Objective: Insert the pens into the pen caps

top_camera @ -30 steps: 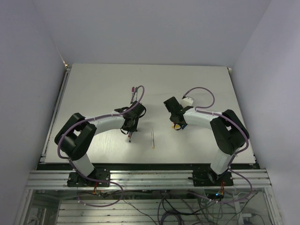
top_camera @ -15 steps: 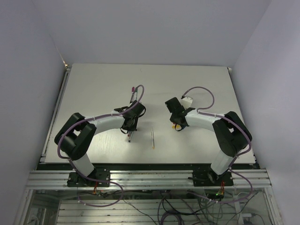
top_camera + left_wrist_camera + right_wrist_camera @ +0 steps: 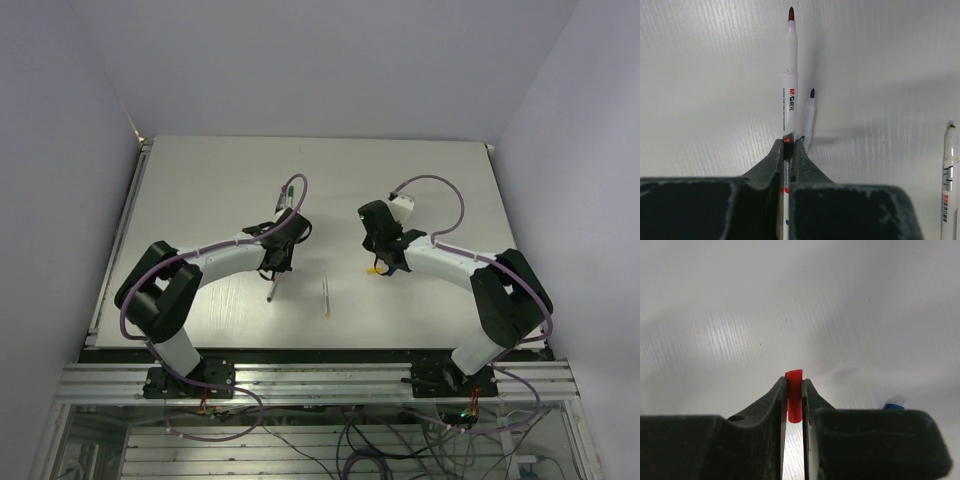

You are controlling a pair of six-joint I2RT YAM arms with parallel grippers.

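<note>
— Since nothing overhead shows a pen going into a cap, how far along is it?

— Early, I judge. From above, the left gripper (image 3: 277,262) holds the red-tipped pen (image 3: 272,288), which slants toward the near edge. The right gripper (image 3: 384,260) sits well apart from it, with a yellow cap (image 3: 374,269) on the table (image 3: 200,180) just beside it. A loose pen (image 3: 326,296) lies bare between the two arms. Farther back, a green-ended pen (image 3: 289,190) lies near the left arm. It may be capped already, but it is too small to be sure.

— And the left wrist camera?

— The fingers (image 3: 771,160) are closed to the width of the barrel and pinch the red-tipped pen partway down, its bare tip pointing away. A blue-tipped pen (image 3: 808,117) lies on the table just beside it, uncapped. I can't tell whether it touches a finger. The loose pen shows at the right edge.

— The right wrist?

— Its fingers (image 3: 776,397) are nearly shut on a red cap (image 3: 794,402), which stands upright with its top poking above the tips. A blue cap (image 3: 894,402) rests on the table to the right, partly hidden.

— So what's left?

— Red pen and red cap are each in hand but apart, so that pair is not yet joined. The blue and yellow caps and their pens wait too.
</note>
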